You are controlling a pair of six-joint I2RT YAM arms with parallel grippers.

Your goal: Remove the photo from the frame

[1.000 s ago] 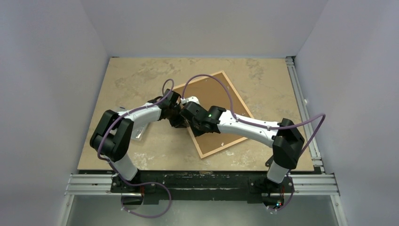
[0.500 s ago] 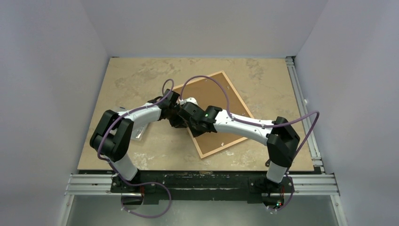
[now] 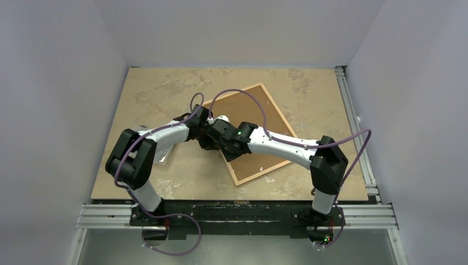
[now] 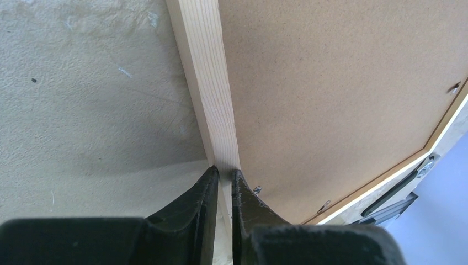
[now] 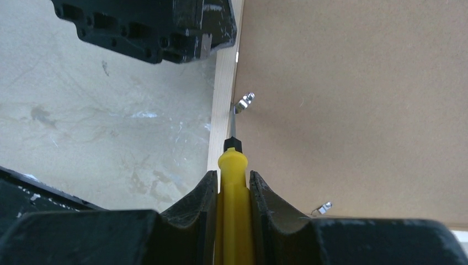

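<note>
The frame lies face down and skewed on the table, its brown backing board facing up. The photo is hidden beneath that board. My left gripper is shut on the frame's pale wooden rail at its left side. My right gripper is shut on a yellow-handled screwdriver. The screwdriver's thin shaft reaches a small metal tab at the board's edge, beside the rail. Both wrists meet over the frame's left edge.
Another metal tab sits further along the board's edge, and more tabs show near its far corner. A small clear plastic item lies under the left arm. Aluminium rails run along the table's right side; walls enclose it.
The right arm's elbow and wrist have shifted slightly left, carrying the screwdriver along the frame's edge. The left arm and the frame have stayed put.
</note>
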